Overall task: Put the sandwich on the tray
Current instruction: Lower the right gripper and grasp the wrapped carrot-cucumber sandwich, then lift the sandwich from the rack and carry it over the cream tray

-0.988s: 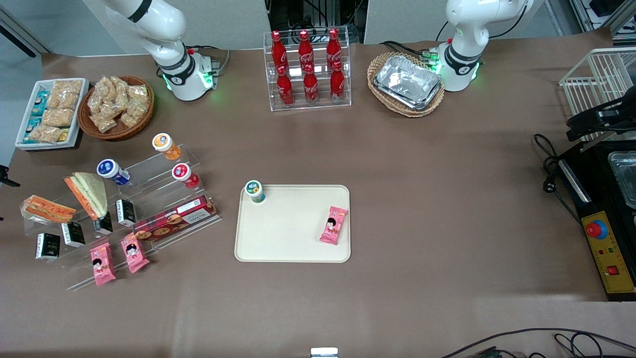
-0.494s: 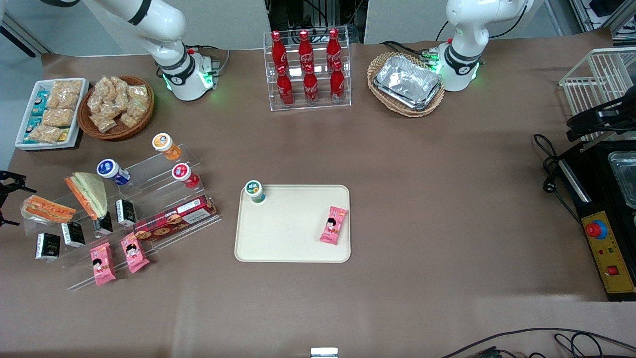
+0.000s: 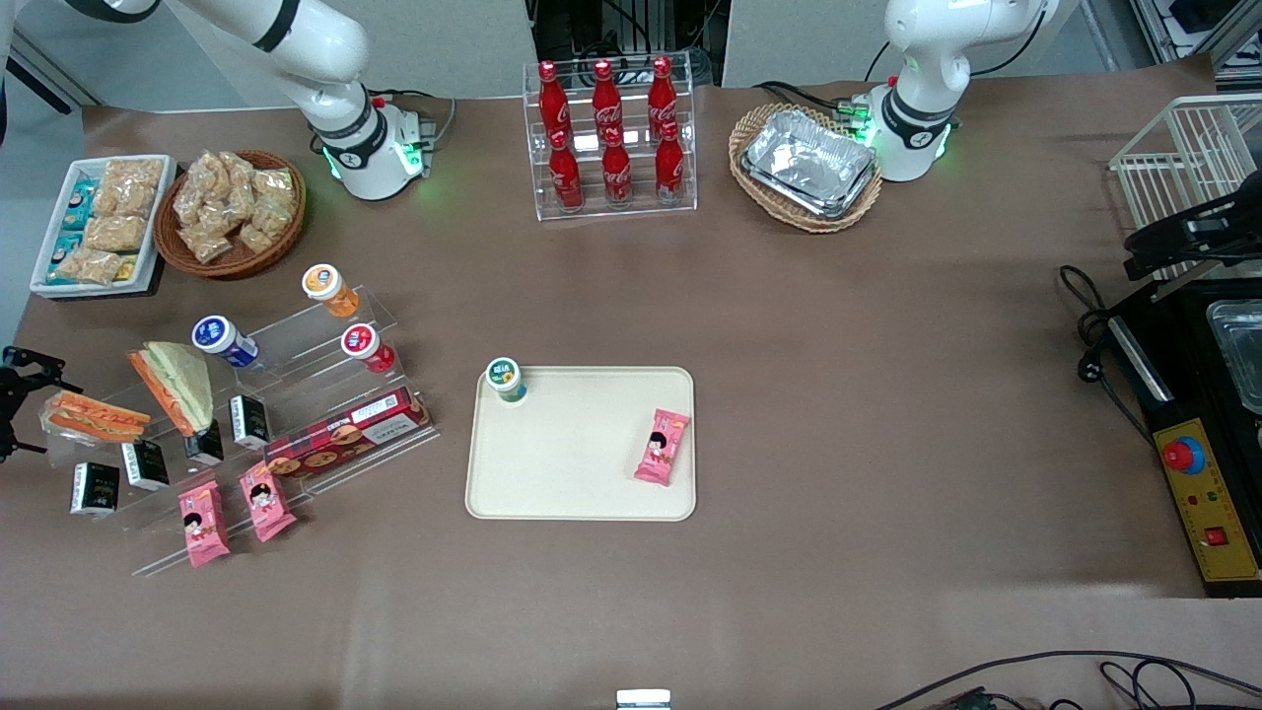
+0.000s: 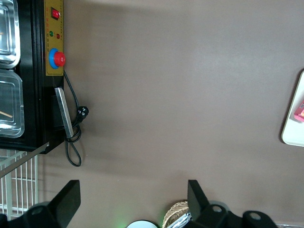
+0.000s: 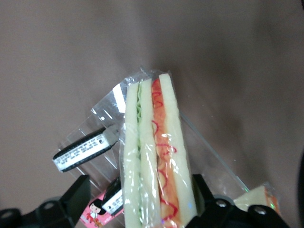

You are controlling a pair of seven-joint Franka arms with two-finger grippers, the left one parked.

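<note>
I found the pincer (image 3: 14, 399) at the working arm's end of the counter (image 3: 838, 325), its fingers (image 5: 71, 199) spread wide on either side of the sandwich (image 3: 94, 417) without gripping it. The sandwich lay on the clear stepped stand (image 3: 296, 345) beside the taller triangular sandwich (image 3: 177, 385), with small black cartons (image 3: 148, 463) just nearer the front camera. The tray (image 3: 582, 473) sat well apart near the middle of the counter, holding a small green-lidded tub (image 3: 507, 379) at one corner and a pink snack packet (image 3: 662, 446) at its edge toward the parked arm.
</note>
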